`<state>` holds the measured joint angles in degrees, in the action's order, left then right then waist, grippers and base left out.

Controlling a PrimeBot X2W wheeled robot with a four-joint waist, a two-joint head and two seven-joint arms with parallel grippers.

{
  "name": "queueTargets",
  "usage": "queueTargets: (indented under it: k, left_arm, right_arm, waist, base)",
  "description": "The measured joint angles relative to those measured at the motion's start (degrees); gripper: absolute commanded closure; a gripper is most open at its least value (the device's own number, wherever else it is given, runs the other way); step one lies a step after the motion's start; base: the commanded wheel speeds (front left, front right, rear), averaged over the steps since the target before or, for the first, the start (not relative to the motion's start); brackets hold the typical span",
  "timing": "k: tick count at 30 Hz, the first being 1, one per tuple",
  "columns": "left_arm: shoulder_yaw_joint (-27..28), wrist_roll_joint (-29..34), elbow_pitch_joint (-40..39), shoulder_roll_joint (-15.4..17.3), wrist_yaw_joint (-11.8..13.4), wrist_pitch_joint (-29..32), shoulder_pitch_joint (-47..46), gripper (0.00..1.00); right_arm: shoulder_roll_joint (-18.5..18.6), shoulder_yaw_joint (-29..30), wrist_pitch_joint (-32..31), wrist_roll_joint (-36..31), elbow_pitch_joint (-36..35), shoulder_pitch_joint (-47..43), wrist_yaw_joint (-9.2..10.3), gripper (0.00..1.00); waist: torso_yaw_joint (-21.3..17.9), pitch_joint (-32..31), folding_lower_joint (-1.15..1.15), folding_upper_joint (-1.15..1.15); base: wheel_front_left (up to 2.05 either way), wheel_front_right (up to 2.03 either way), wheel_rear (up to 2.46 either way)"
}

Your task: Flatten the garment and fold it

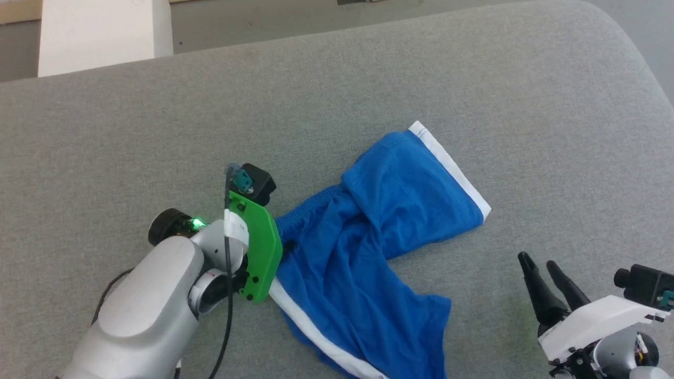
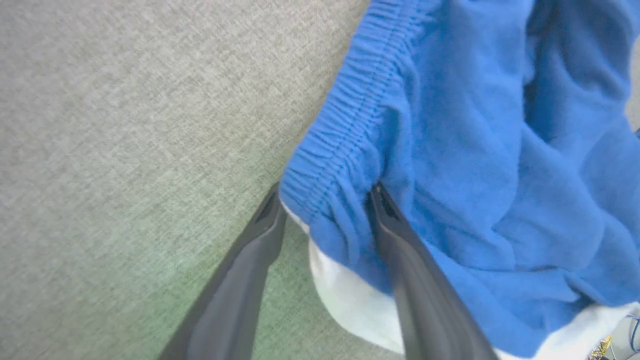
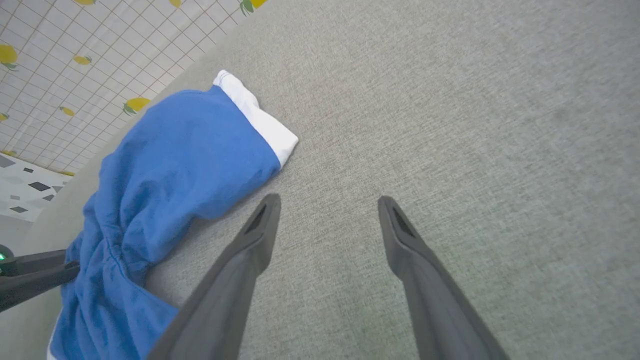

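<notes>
The blue shorts (image 1: 368, 237) lie crumpled on the grey cushioned surface, one leg with a white hem band (image 1: 453, 168) reaching up and right, the other running toward the bottom edge with a white side stripe (image 1: 310, 326). My left gripper (image 2: 325, 200) is open, its two fingers straddling the corner of the gathered waistband (image 2: 345, 125); one finger presses into the fabric. From the head camera the green wrist mount (image 1: 260, 247) hides those fingers. My right gripper (image 1: 539, 263) hovers open over bare surface right of the shorts (image 3: 175, 165), nothing between its fingers (image 3: 260, 225).
The grey surface (image 1: 368, 79) stretches wide beyond the shorts, its rounded edge running down the right side. A white box (image 1: 105, 31) stands on the floor past the far left edge. A lemon-patterned tiled sheet (image 3: 60, 75) lies beyond the surface.
</notes>
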<state>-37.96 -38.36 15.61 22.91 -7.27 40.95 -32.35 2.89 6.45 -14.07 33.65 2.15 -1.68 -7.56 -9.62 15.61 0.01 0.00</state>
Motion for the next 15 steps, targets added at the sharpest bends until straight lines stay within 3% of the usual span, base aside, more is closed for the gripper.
queueTargets:
  k: [6,11,15]
  left_arm:
    - [5.06,-3.03,0.12,-1.49,1.01,-9.24,-0.04,1.0]
    - [15.46,-7.12,1.63,-2.65,5.71,-19.86,-0.67,1.0]
    - [23.53,-10.58,4.86,-0.88,9.38,-24.84,-0.36,1.0]
  right_arm:
    - [0.0,-0.37,0.31,-0.31,1.12,0.02,0.0,0.0]
    - [0.01,-0.12,-0.6,-0.92,1.44,0.15,0.0,0.0]
    - [0.01,0.11,-1.67,-1.58,1.47,0.24,0.0,0.0]
  waist:
    - [1.08,0.22,0.0,0.0]
    - [3.16,-0.92,0.0,0.0]
    - [5.32,-1.88,0.0,0.0]
  base:
    - [0.0,0.0,0.0]
    - [0.0,0.0,0.0]
    - [0.0,0.0,0.0]
